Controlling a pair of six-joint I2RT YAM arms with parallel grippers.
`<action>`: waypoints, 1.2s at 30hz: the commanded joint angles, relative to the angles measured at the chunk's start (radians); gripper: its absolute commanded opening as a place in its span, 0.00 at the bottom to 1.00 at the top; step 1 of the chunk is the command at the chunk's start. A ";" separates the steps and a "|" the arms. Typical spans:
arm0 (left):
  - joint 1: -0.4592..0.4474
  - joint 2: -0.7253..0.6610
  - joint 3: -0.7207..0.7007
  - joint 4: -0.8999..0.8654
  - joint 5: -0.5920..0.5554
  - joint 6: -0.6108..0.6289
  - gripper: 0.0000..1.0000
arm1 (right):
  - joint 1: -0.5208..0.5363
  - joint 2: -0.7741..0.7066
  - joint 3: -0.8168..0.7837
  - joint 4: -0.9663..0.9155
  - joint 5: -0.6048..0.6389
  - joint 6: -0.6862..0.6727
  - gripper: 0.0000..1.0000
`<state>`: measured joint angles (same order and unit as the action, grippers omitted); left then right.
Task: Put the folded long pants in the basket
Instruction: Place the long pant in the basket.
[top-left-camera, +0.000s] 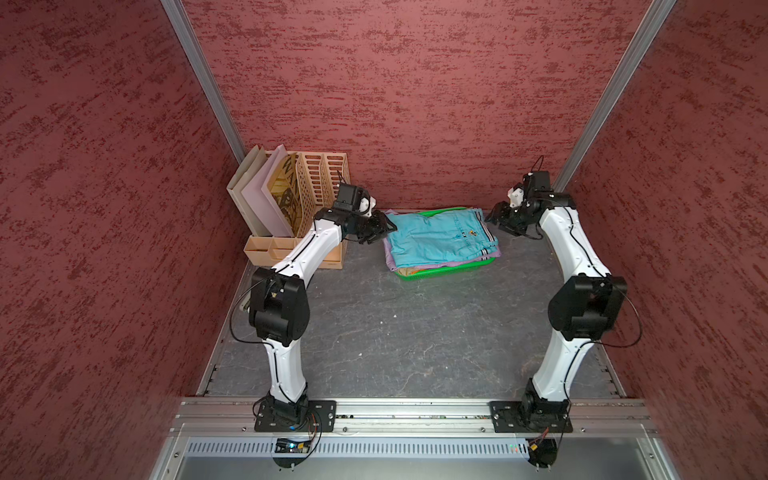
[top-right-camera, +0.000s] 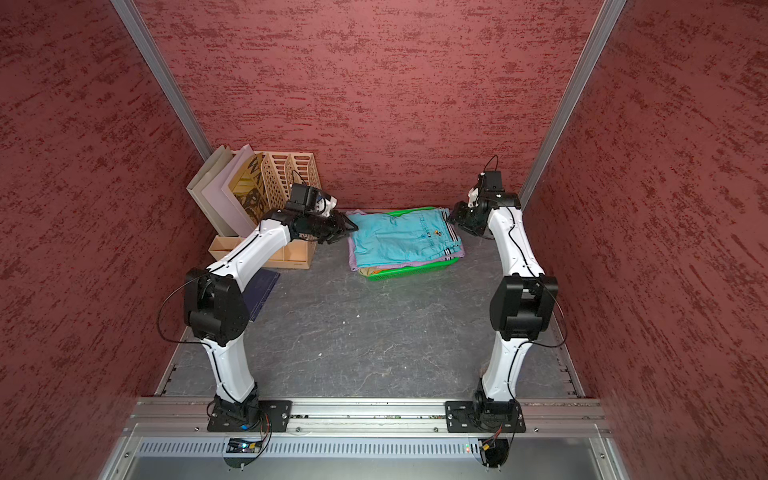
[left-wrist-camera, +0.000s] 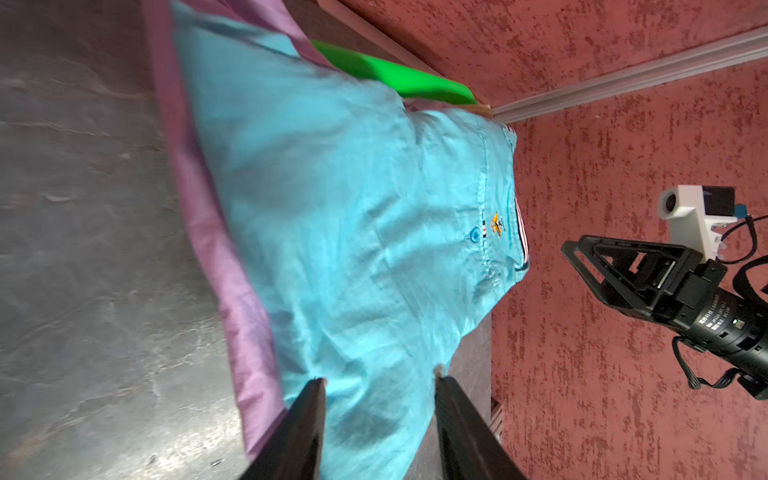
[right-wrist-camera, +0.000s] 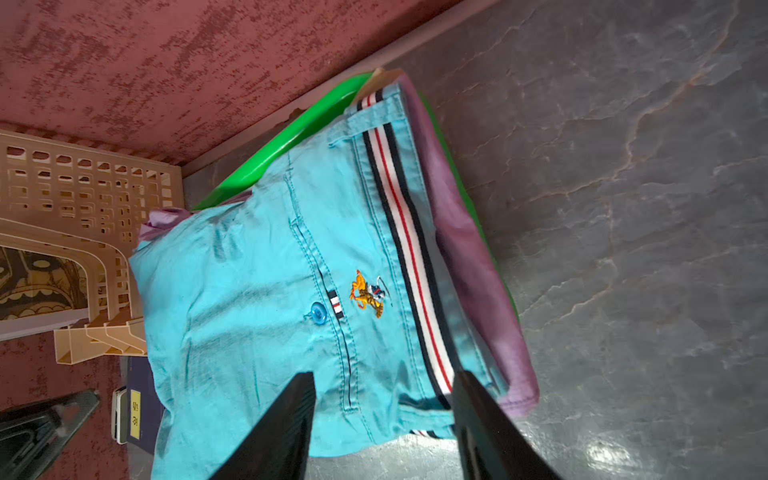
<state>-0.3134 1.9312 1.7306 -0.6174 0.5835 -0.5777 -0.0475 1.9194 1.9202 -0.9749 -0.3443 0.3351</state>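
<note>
Grey tabletop (top-left-camera: 395, 332) in the foreground; a dark blue flat item (top-right-camera: 262, 291) is largely hidden behind the left arm's elbow. Beyond, the left gripper (top-left-camera: 382, 232) and right gripper (top-left-camera: 494, 218) flank the stack, both with jaws parted and nothing pinched; the wrist views cut their fingers off at the frame edge. The teal pants (top-left-camera: 436, 237), with striped waistband, blue button and embroidered emblem, lie topmost in the green basket (top-left-camera: 451, 270). The lilac pants (top-left-camera: 388, 255) show only as a border beneath; a tan-orange sliver (top-left-camera: 409, 272) under them is unidentifiable. The stack conceals most of the rim. A peach file rack (top-left-camera: 320, 183) stands against the back wall.
</note>
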 joint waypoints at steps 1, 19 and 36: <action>-0.031 0.016 -0.040 0.063 0.051 0.023 0.41 | -0.004 -0.023 -0.100 0.103 -0.068 0.024 0.52; -0.079 -0.079 -0.303 0.081 0.010 0.114 0.30 | -0.014 0.034 -0.286 0.198 -0.007 0.036 0.17; -0.118 0.059 -0.074 0.099 0.182 0.111 0.19 | 0.021 -0.082 -0.480 0.400 -0.270 0.145 0.19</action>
<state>-0.4053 1.9213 1.7115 -0.5369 0.7254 -0.4709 -0.0334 1.8050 1.5040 -0.5972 -0.6018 0.4747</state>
